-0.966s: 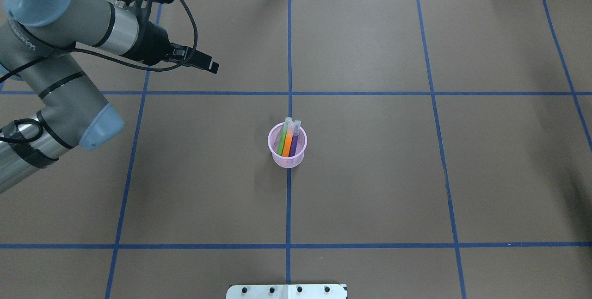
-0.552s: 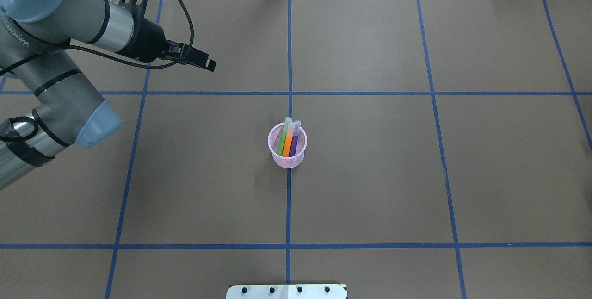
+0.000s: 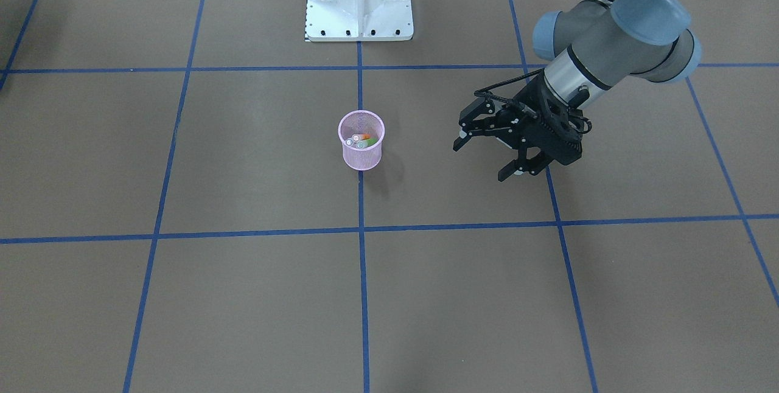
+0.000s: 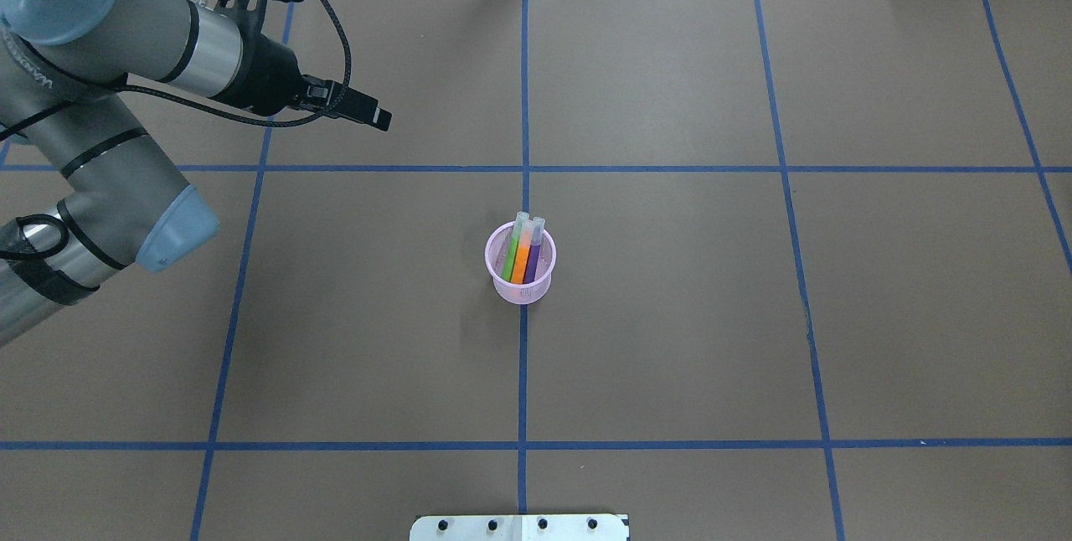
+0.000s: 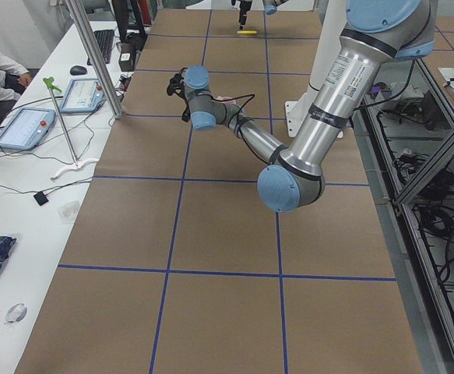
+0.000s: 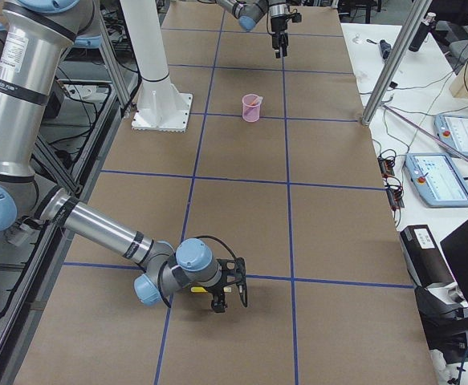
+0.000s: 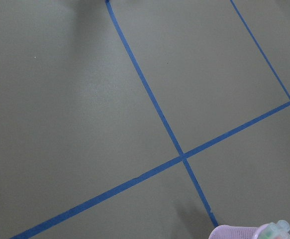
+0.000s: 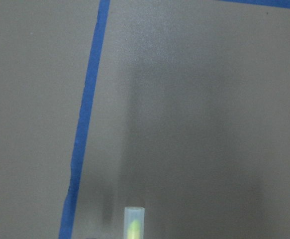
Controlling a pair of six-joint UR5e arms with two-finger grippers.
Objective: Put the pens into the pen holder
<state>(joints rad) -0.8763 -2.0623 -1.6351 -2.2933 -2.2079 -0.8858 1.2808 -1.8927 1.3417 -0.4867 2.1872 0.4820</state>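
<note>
Three pens (image 4: 523, 251) in pink holder (image 4: 521, 295); from front only caps show. Left claw (image 3: 480, 162) wide open, empty; right claw (image 6: 230, 302) on side cam only, open and empty.

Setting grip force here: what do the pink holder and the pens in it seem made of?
The pen holder looks like fine mesh with a pink coating: its wall is see-through with a tiny grid. Whether it is metal or plastic, I cannot tell. The pens look like smooth plastic: opaque coloured barrels, pale translucent ends.
</note>
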